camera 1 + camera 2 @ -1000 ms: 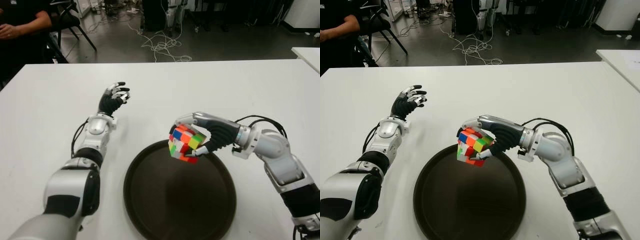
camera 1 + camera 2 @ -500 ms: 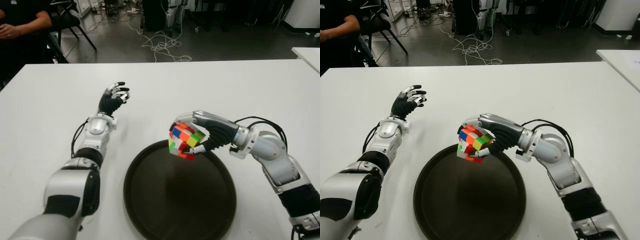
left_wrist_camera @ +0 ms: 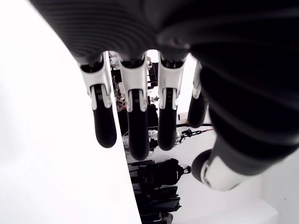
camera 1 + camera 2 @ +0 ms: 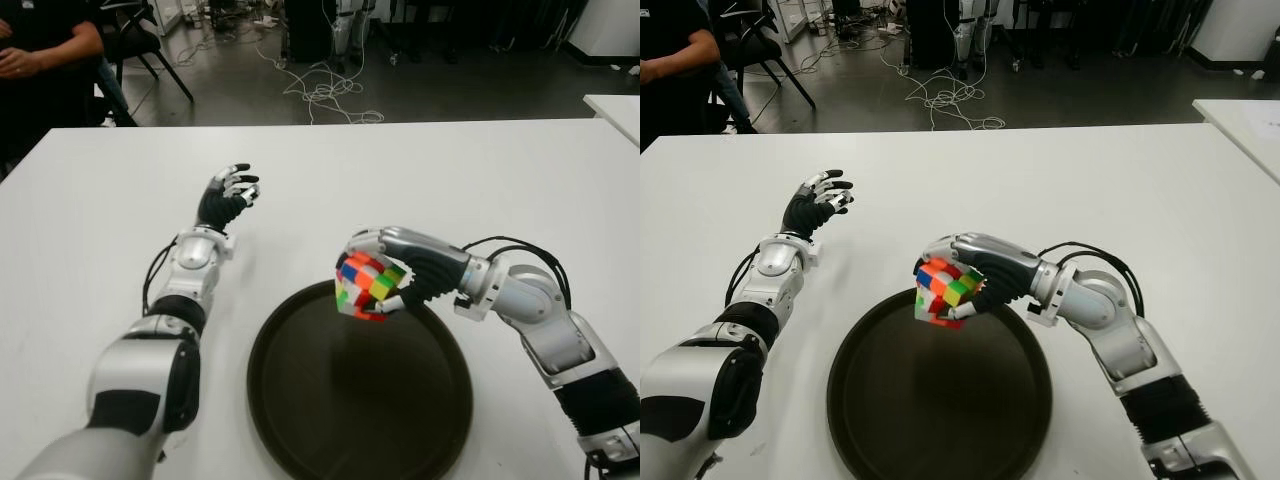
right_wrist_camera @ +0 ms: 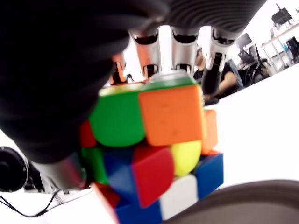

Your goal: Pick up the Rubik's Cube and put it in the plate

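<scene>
right hand (image 4: 400, 275) clamped on cube (image 4: 366, 286), held above plate's far rim (image 4: 290, 312) | left hand (image 4: 226, 198) idle, fingers loose | risk: release here may clip rim, cube tumbles onto table (image 4: 420, 180)

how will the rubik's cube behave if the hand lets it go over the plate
The Rubik's Cube, tilted in the right hand above the plate's far rim, would probably tumble. Flat faces should stop it rolling far. It looks rigid; the layers seem slightly twisted.
</scene>
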Motion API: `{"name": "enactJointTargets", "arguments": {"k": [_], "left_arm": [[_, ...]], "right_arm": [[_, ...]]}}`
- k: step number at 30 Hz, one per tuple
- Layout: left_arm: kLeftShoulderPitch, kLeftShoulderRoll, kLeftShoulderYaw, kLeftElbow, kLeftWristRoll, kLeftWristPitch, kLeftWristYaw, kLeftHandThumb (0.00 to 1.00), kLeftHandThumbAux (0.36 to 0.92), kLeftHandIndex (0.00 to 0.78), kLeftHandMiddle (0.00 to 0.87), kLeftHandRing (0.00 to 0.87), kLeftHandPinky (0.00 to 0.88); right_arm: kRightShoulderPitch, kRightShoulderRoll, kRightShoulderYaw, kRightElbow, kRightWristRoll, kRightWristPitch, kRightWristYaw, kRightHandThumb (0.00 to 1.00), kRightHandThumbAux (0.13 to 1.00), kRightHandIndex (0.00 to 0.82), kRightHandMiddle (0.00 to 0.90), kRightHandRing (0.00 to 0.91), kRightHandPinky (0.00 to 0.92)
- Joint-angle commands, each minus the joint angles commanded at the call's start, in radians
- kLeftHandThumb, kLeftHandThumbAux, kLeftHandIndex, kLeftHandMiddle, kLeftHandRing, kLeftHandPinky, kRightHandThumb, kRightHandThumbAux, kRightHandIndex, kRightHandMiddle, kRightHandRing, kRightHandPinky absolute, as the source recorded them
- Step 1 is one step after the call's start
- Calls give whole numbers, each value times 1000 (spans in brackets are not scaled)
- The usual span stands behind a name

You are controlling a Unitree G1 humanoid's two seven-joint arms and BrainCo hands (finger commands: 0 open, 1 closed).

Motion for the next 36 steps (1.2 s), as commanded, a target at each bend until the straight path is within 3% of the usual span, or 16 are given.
{"name": "enactJointTargets", "arguments": {"k": [36], "left_arm": [[-1,-3,2,0,-3,2,1,189,734,218,299,324,333]], "right_arm": [[-34,-34,8,-11,94,51,160,680,747,395,74,104,159]]}}
